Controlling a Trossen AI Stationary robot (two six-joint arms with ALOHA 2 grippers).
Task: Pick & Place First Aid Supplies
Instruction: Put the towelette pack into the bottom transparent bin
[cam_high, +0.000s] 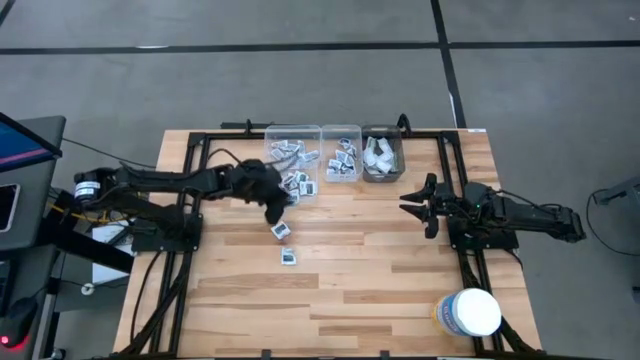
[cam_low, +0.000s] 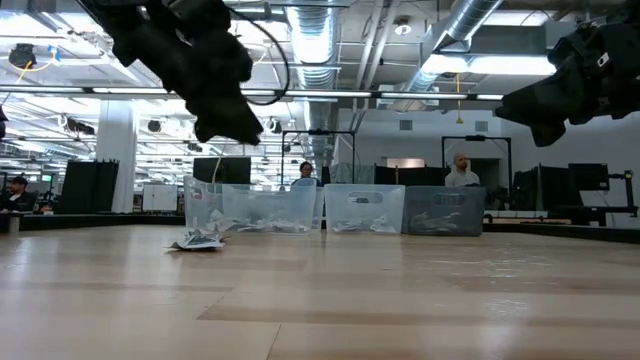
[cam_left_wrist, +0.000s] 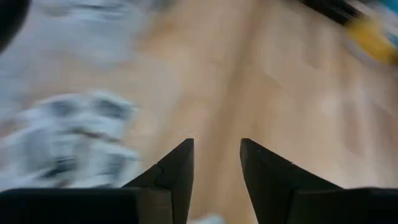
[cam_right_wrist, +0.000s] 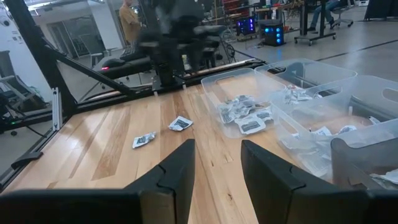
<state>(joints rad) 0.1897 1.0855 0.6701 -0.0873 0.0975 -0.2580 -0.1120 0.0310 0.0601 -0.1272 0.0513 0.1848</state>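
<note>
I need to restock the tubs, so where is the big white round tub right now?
In the high view the white round tub stands near the table's front right corner, in front of the waiting right gripper and far from the three clear bins.

left wrist view smeared throughout: pale packets (cam_left_wrist: 68, 140) only a grey-white blur. prints on two loose packets (cam_high: 283, 243) too small to read. white tub (cam_high: 470, 313) inside table edge, label mostly hidden.
</note>
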